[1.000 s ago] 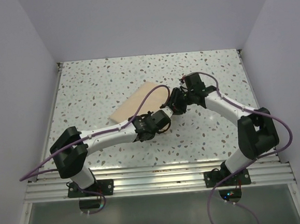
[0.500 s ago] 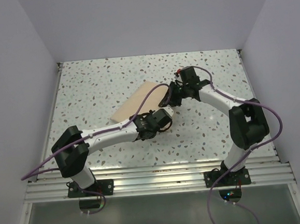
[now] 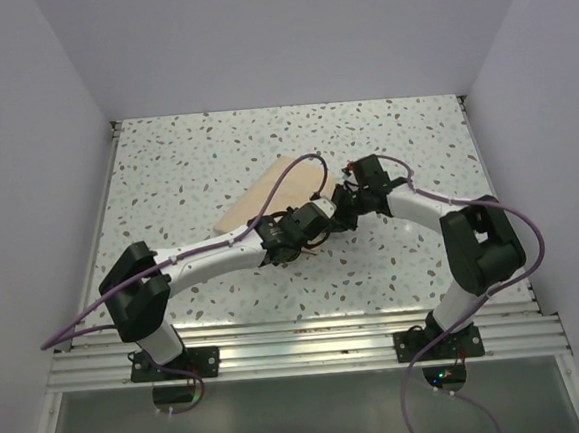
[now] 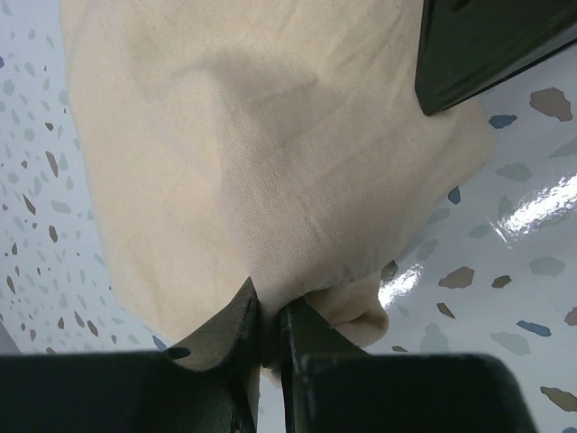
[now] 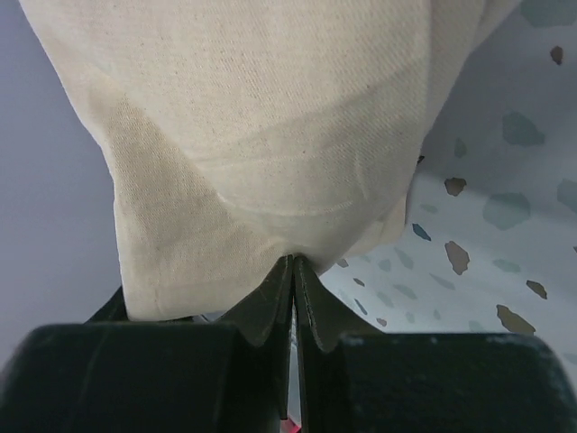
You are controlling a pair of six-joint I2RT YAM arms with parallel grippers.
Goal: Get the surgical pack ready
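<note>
Near edge: aluminium rail [image 3: 310, 353] with both arm bases bolted to it.

Mid-table: the two grippers meet at the near right end of the tan bundle [image 3: 268, 193].
- Left gripper [image 4: 268, 311]: tips pressed almost together, with a fold of the tan bundle [image 4: 252, 162] pinched between them.
- Right gripper [image 5: 293, 263]: closed to a slit and nipping the fabric edge. The tan bundle [image 5: 270, 135] fills most of that wrist view.

The tan bundle lies flat near the table's centre, running diagonally from near left to far right. We see fabric only; whatever is inside is hidden.

Our reading: wrapping is well along. The load looks covered and the sides folded in. The last flap or corner at the right end is in hand. What remains is to lay or tuck that flap, smooth it and let go. We cannot tell whether the contents are complete.

Surface: glossy white table [image 3: 185, 164] with grey-brown speckles and glare patches near the fabric.

Room: plain pale lilac walls on the left and right, and a far wall [image 3: 285, 36] closing the table in
</note>
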